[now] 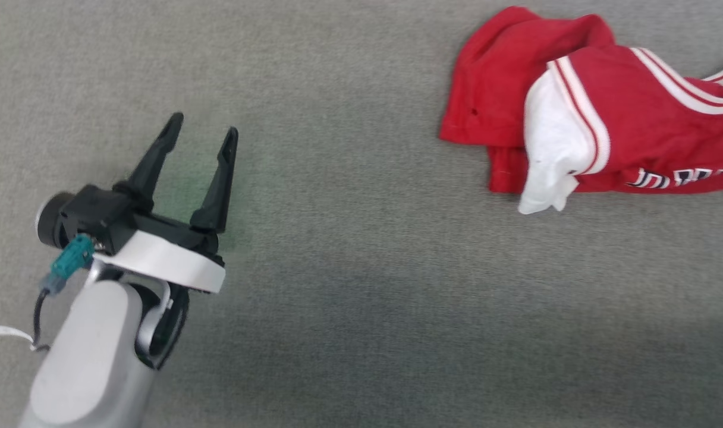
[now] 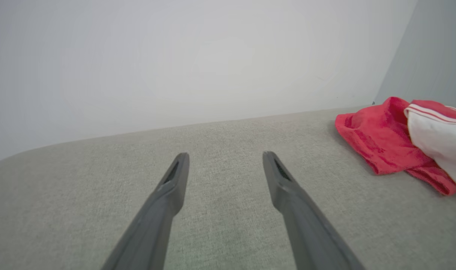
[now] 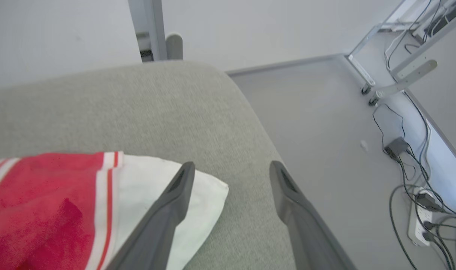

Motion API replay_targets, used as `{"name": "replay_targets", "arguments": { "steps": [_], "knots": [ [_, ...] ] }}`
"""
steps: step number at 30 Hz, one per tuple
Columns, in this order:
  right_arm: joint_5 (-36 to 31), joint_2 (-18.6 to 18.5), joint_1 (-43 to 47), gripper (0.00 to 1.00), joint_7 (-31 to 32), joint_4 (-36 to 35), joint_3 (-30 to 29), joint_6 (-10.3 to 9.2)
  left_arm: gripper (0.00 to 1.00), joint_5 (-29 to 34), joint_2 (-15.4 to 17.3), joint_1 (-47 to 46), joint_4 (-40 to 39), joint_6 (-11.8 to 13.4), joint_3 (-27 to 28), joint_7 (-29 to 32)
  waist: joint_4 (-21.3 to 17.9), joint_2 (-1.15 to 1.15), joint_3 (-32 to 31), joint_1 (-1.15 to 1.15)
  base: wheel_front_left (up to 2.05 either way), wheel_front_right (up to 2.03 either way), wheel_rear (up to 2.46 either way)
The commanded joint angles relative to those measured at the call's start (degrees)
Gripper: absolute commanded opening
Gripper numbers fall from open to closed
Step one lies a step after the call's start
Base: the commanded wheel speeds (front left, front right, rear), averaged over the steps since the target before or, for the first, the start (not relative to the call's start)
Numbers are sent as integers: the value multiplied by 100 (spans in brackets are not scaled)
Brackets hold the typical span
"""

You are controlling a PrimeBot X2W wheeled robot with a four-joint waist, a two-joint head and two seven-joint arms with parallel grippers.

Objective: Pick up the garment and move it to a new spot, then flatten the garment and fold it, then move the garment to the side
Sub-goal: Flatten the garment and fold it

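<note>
The garment (image 1: 635, 119) lies crumpled at about 2 o'clock in the head view, on the grey fabric-covered counter (image 1: 361, 297). It runs off the frame's right edge, and a white sleeve end (image 1: 552, 142) flops out at its 7 o'clock side.

The left gripper (image 1: 205, 123) sits at 8 o'clock, well apart from the cloth, jaws spread and holding nothing. In its own wrist view the shirt lies off at 3 o'clock.

The right gripper (image 3: 231, 164) has its jaws spread too, near the counter's rounded corner. In its wrist view one finger crosses in front of white sleeve cloth at 8 o'clock; I cannot tell whether it touches.

The shirt looks light, soft and limp, so it should sag from any pinch. Lifted by a loose sleeve alone, the body would likely trail and drag on the rough fabric. The better hold, I judge, is a thick red fold near shoulder or hem, pinched deep. Two holds well apart would let it hang open for flattening.
</note>
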Motion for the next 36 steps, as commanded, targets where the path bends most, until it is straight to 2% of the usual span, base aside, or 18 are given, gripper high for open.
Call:
{"name": "replay_targets", "arguments": {
  "steps": [1,5,8,9,14,16,20,22,26,31,36],
  "knots": [
    [114,57,96,100,-252,-114,97,-3,100,-52,136,-155,30,-13,-130,-29,-101,0,-90,0,0,0,0],
    [741,272,236,100,-1201,-509,690,-1,100,-337,637,-635,169,-13,-822,76,-332,0,-243,0,0,0,0],
    [1302,490,497,100,-1820,-902,1289,-3,100,-792,994,-1140,161,-13,-1537,604,-545,0,-355,0,0,0,0],
    [1302,490,497,100,-1820,-902,1289,-3,100,-792,994,-1140,161,-13,-1537,604,-545,0,-355,0,0,0,0],
    [2029,746,1067,100,-2894,-1636,2256,-2,100,-2073,1420,-2170,-74,-13,-2487,1906,-971,0,-406,0,0,0,0],
    [2187,888,1305,100,-3221,-1796,2487,-1,100,-2609,1475,-2539,-121,-13,-2801,2540,-1140,0,-385,0,0,0,0],
    [2337,1109,1683,100,-3728,-2045,2857,-1,100,-3761,1391,-3236,47,-13,-3268,4132,-1433,0,-315,0,0,0,0],
    [2336,1201,1851,100,-3893,-2148,3026,-1,100,-4439,1207,-3506,337,35,-3236,4925,-1607,0,-277,0,0,0,0],
    [2299,1414,2000,100,-4140,-2309,3271,-1,100,-5273,846,-4014,977,523,-3273,6372,-1996,0,-188,0,0,0,0],
    [2199,1585,2079,100,-4268,-2298,3408,-2,100,-5774,586,-4369,1539,1046,-3319,7472,-2430,0,-104,0,0,0,0],
    [2185,1667,2098,100,-4341,-2256,3435,-1,100,-5942,585,-4499,1781,1309,-3309,7854,-2650,0,-58,0,0,0,0]
  ]
}}
